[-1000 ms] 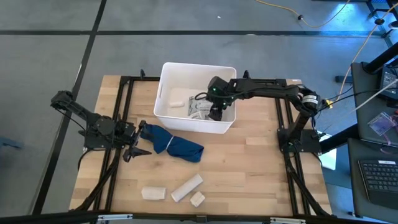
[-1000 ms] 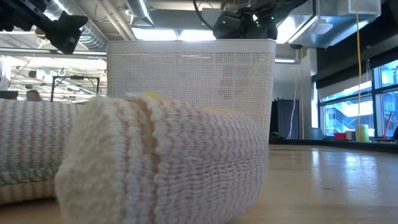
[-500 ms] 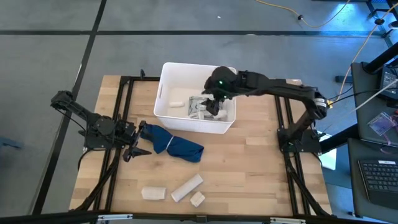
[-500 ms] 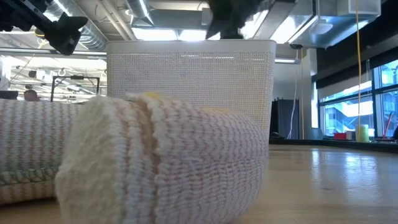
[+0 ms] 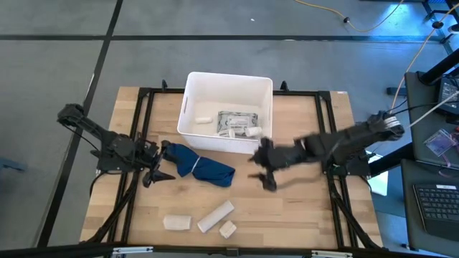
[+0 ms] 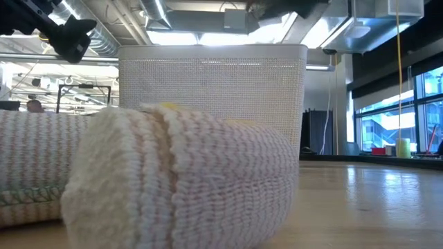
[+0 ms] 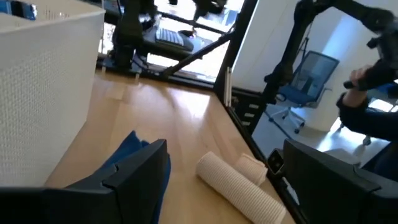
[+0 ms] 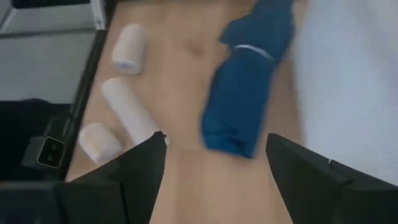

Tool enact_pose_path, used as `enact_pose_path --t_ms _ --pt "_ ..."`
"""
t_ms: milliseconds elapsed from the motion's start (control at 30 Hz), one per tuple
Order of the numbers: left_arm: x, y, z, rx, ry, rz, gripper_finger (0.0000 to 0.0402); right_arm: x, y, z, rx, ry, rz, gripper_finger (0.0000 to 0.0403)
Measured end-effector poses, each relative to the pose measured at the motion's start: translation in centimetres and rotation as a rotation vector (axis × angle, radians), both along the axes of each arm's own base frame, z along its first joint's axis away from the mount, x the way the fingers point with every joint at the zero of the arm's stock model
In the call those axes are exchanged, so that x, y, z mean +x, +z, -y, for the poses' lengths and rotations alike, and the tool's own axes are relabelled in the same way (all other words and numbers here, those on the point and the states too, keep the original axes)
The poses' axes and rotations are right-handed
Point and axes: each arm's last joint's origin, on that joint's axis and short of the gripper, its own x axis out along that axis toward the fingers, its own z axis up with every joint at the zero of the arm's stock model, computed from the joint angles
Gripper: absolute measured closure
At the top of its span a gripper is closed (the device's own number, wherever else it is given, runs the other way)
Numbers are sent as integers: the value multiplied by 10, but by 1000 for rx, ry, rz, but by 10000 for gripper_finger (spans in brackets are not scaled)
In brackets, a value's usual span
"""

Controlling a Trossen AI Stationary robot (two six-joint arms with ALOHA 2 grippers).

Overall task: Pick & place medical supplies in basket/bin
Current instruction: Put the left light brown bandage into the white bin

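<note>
- The white tub [image 5: 194, 86] already holds a grey dotted packet [image 5: 237, 122] and a few small items.
- Three bandage rolls [image 5: 215, 216] wait on the counter [image 5: 301, 208], well in front of the tub.
- Your right pincer [image 5: 262, 172], fingers apart and empty, hangs just in front of the tub.
- Your left pincer [image 5: 159, 166], apart too, waits beside the blue cloth [image 5: 201, 166].

White tub [image 5: 192, 115], grey dotted packet [image 5: 235, 122] inside; dark blue cloth [image 5: 201, 166]; beige ribbed bandage rolls [image 5: 215, 216]; light wooden bench [image 5: 301, 215].
</note>
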Motion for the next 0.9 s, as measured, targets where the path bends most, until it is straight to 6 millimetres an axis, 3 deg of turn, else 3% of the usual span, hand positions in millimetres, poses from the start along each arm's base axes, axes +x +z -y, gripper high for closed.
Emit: enact_pose_path --t_ms 133,300,533,667,900 --pt "7 -2 4 1 1 -16 91 -20 -40 -32 -26 -29 94 126" --pt "21 11 13 16 -11 -89 91 -35 -65 -46 -91 -121 161 126" --pt "49 32 47 211 -74 -407 91 -35 -65 -46 -107 -156 182 126" --pt "65 25 76 252 -154 -611 91 -34 -66 -45 -107 -161 179 126" --pt "84 8 134 260 -253 -801 91 -34 -65 -42 -162 -224 203 126"
